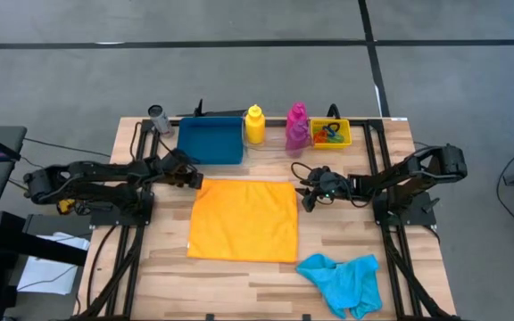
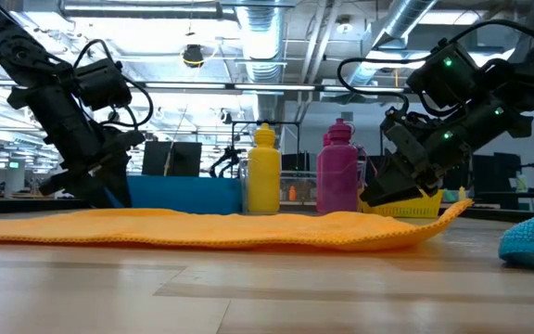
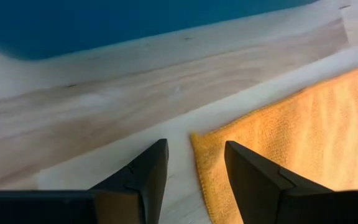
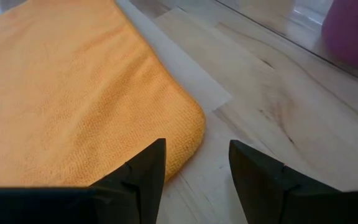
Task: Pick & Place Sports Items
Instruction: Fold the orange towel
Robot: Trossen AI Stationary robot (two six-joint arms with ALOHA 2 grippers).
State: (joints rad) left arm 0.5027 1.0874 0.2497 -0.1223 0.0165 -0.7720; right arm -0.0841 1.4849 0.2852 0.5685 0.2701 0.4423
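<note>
While both arms sit low over the surface (image 1: 239, 285):
Orange cloth (image 1: 244, 219): spread flat mid-surface.
Left gripper (image 3: 191, 171): fingers apart over the cloth's far-left corner, holding nothing.
Right gripper (image 4: 196, 163): fingers apart at the far-right corner, holding nothing.
Cyan cloth (image 1: 342, 281): crumpled, near-right.
Yellow bottle (image 1: 254, 125), magenta bottle (image 1: 296, 126): upright beside the tray (image 1: 210, 141).
</note>
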